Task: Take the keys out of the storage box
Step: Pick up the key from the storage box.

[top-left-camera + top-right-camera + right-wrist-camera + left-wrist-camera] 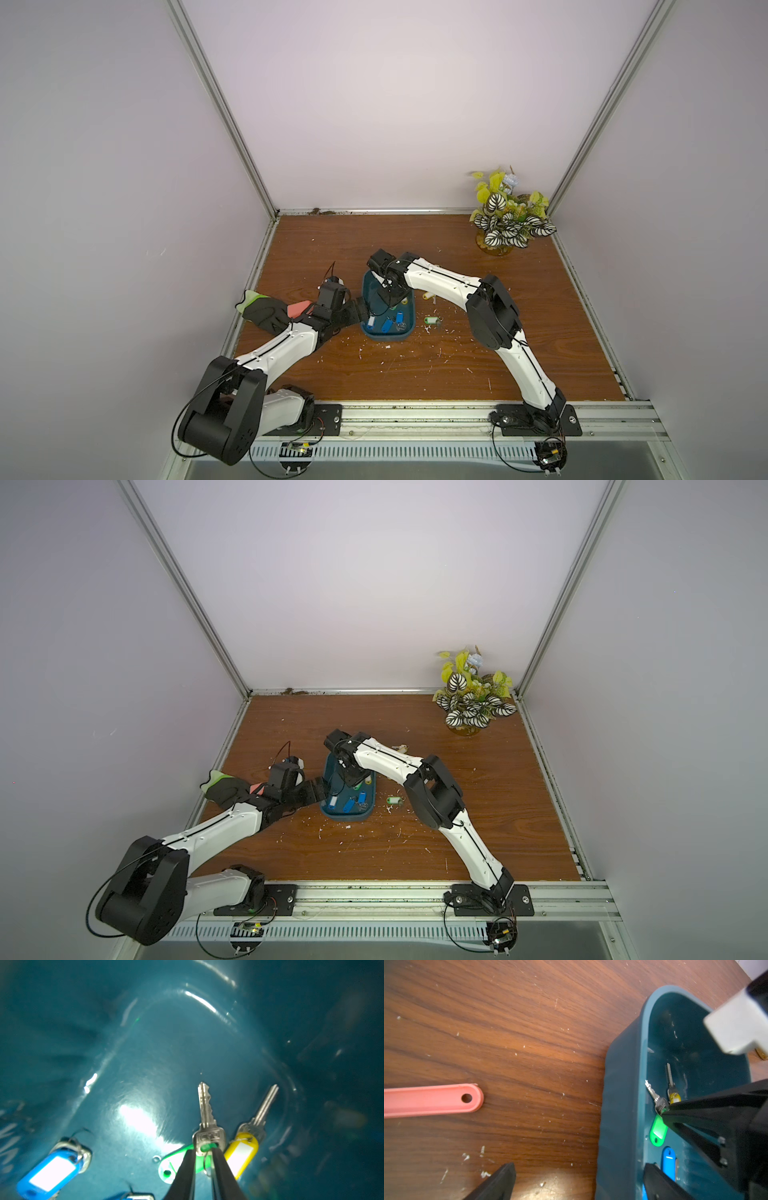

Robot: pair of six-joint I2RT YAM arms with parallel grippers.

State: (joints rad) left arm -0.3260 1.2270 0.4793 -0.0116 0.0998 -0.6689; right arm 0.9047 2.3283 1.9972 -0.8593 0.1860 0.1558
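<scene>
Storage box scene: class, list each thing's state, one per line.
storage box: upright, keys inside.
green-tag key: in box, not yet gripped.
right tool: part open at green-tag key.
left tool: open, astride box wall.
yellow-tag key: loose in box.
outside key: lying on table.

Pale lilac walls, wooden tabletop

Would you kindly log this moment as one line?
right pincer: part open at green-tagged key in storage box | left pincer: open, straddling box wall
</scene>
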